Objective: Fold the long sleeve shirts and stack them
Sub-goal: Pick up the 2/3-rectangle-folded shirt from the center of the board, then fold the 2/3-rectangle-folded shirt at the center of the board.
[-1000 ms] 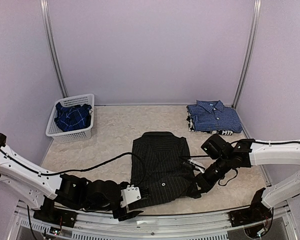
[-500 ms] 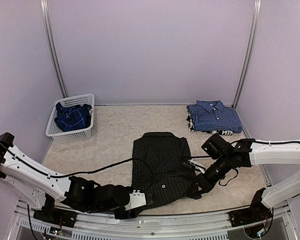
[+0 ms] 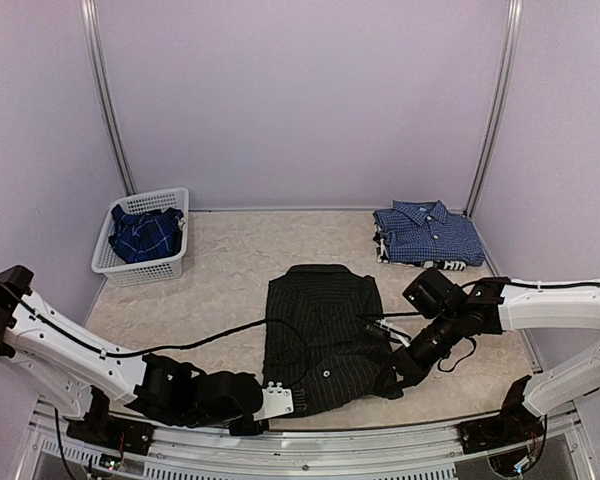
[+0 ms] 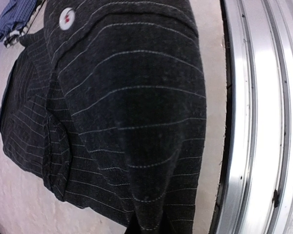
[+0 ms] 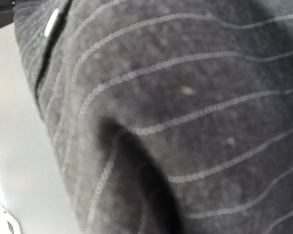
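A black pinstriped long sleeve shirt (image 3: 320,330) lies partly folded in the middle of the table. My left gripper (image 3: 280,401) is at its near left hem, shut on the cloth. In the left wrist view the pinstriped fabric (image 4: 127,97) gathers into a pinch at the bottom edge. My right gripper (image 3: 393,378) is shut on the shirt's near right corner, and its wrist view is filled with black cloth (image 5: 185,97) that hides the fingers. A blue-and-white checked shirt (image 3: 427,232) lies folded at the back right. The darker blue plaid shirt (image 3: 145,232) sits crumpled in the basket.
The white lattice basket (image 3: 138,268) stands at the back left by the wall. A metal rail (image 3: 330,440) runs along the table's near edge, close to the left gripper and seen as rail (image 4: 254,122). A black cable (image 3: 195,330) crosses the table to the left of the shirt.
My left gripper has closed on the black shirt's hem. The right arm and the shirts at the back have not moved.
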`<state>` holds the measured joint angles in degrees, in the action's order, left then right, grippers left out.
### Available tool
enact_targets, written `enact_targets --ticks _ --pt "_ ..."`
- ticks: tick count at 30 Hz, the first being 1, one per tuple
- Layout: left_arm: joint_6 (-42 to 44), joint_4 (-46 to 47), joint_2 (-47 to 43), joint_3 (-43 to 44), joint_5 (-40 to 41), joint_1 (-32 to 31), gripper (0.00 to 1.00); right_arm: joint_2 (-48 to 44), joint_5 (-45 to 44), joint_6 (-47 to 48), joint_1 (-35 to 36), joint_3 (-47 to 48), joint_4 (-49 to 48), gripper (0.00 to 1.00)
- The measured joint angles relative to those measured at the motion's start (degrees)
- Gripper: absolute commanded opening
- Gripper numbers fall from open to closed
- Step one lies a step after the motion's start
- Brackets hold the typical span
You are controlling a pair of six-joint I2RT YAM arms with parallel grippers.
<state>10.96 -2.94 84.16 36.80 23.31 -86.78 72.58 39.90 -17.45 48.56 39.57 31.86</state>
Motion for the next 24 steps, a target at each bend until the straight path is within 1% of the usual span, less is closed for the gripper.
enact_targets --ticks 3,5,10,14,16,20,24 --pt "0.2 -2.3 0.0 1.2 -2.0 0.0 0.0 0.0 0.2 -0.2 0.0 0.0 0.1 0.0" --pt "-0.2 -4.5 -0.2 2.7 -4.8 0.0 0.0 -0.1 0.4 -0.5 0.0 0.0 0.3 0.0" --pt "-1.5 -10.8 -2.3 7.3 -14.1 0.3 0.0 -1.7 0.5 -2.6 3.0 -0.6 1.4 0.0" --pt "-2.8 -15.0 -4.6 9.9 -22.3 1.9 0.0 -3.4 1.5 -4.0 5.6 -1.1 2.1 0.0" --pt "-3.6 -16.7 -5.8 10.5 -26.8 4.3 0.0 -4.1 1.9 -4.3 5.8 -1.2 2.2 0.0" --pt "-5.2 -18.3 -7.8 10.6 -35.9 12.7 0.0 -4.0 2.6 -4.2 5.8 -0.6 2.3 0.0" --pt "-6.3 -19.0 -8.3 11.2 -43.3 20.4 0.0 -1.9 2.8 -2.3 5.0 3.6 3.1 0.0"
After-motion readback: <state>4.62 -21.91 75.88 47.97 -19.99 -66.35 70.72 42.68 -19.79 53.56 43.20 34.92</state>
